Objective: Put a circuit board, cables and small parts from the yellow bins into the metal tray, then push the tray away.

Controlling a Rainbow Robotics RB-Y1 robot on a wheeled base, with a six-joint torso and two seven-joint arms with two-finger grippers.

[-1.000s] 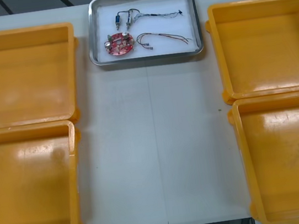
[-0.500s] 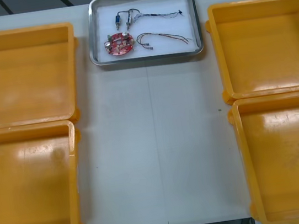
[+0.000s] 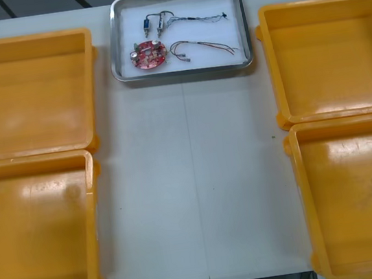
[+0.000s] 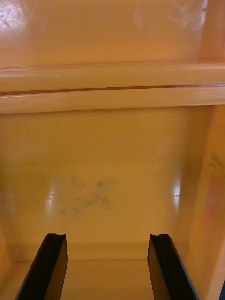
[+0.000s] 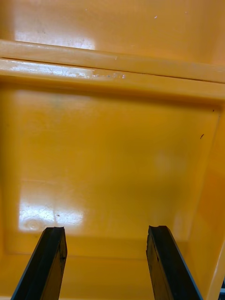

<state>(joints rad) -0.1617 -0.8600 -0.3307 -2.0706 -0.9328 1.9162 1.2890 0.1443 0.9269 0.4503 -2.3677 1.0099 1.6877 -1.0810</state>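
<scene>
**Grip open on both sides; metal tray (image 3: 183, 72) loaded at 12 o'clock**

Seen from its wrist, the left end effector (image 5: 105, 229) hangs with its two black fingers spread apart over the bare floor of the left near bin (image 5: 112, 154), at 8 o'clock on the counter (image 3: 195, 180). The right end effector (image 4: 108, 236) is spread the same way over the right near bin (image 4: 112, 178), at 4 o'clock. Past their far walls sit the left far bin (image 3: 27, 92) at 10 o'clock and the right far bin (image 3: 330, 57) at 2 o'clock. Between these, the metal tray lies at the counter's far edge. On its white floor, the red circuit board (image 3: 147, 55) is at 8 o'clock, the upper cable (image 3: 190, 19) at 12 and the lower cable (image 3: 204, 45) at 4, just beside the board.
</scene>
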